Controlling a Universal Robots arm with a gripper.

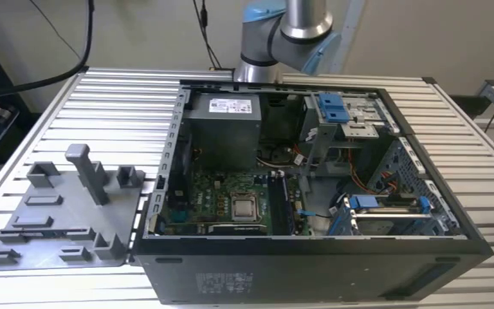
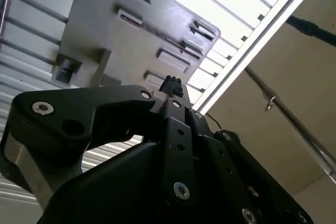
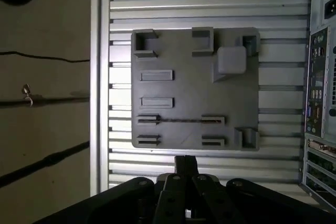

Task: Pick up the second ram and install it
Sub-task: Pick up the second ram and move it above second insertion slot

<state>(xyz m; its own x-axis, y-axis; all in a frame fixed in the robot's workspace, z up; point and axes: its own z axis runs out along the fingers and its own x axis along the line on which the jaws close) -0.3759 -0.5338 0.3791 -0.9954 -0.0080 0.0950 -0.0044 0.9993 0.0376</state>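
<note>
Seen in first wrist view: black 2-finger gripper point(image 3: 185, 163) well above flat grey plastic tray with raised blocks point(image 3: 184, 77), fingertips pressed together, clenched on nothing. Same closed tips in second wrist view, tray beyond them. Found the second ram, a long thin dark stick point(image 3: 181, 120), standing on edge on the tray, running between 2 slotted grey holders, well apart from the gripper. Tray on ribbed aluminium table point(image 3: 184, 3), towards the exterior view's left. Just beside the tray, towards the exterior view's right: open black metal computer tower case point(image 1: 316, 270) on its side, green motherboard point(image 1: 221, 193) with silver square processor point(image 1: 245, 207) exposed inside, grey power supply box point(image 1: 223, 129) at the far end, blue plastic drive brackets point(image 1: 333, 106) near it. Grey and light blue robot arm joint point(image 1: 303, 26) above the far edge of the case, rising out of the exterior view
</note>
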